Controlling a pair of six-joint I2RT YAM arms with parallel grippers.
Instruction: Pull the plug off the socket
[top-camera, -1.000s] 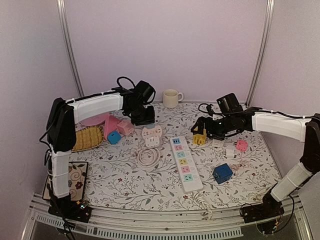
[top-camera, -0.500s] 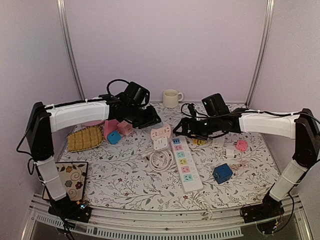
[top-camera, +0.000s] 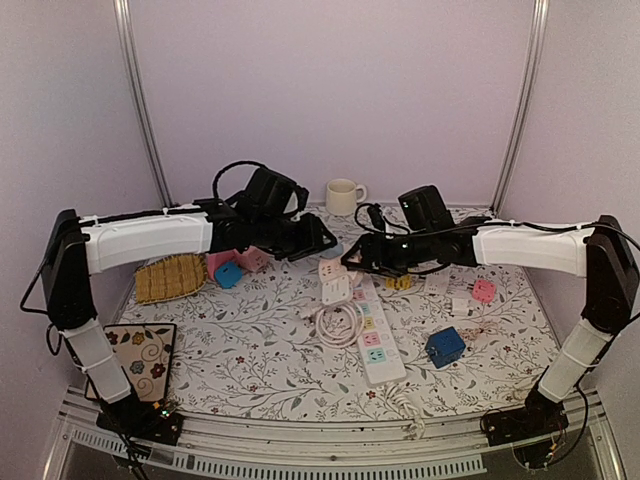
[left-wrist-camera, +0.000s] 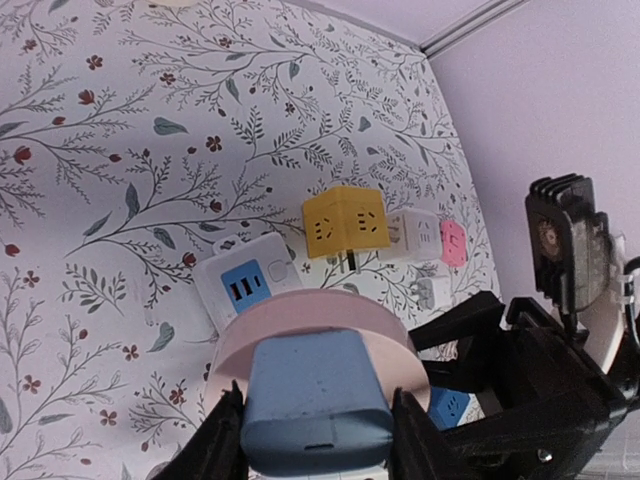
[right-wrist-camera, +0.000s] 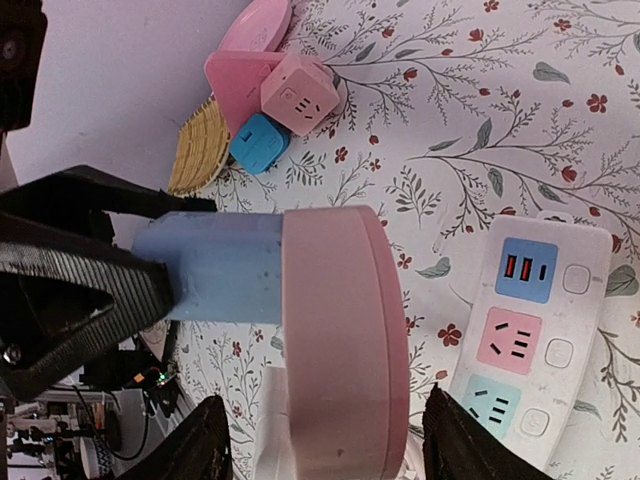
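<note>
**Plug and socket held between 2 arms above the counter (top-camera: 250, 350).** The blue plug (left-wrist-camera: 318, 405) is pinched across its sides by the left end effector (left-wrist-camera: 318, 440), whose fingers are pressed against it. The plug is seated in the flat face of the pink round socket (right-wrist-camera: 345, 330). The pair is carried in the air at mid-counter, near the far end of the power strip (top-camera: 372, 335). The right end effector (right-wrist-camera: 338, 445) is placed around the socket's rim, with 1 finger on each side. Its fingers are seen spread, with a gap showing on the plug side, so no grip on the socket is shown. The long axis of plug and socket is laid roughly left to right, from 1 end effector toward the other. The socket lies nearer the right arm and the plug nearer the left. Separation is judged to call for a firm hold on the socket, then a straight pull along that axis.
</note>
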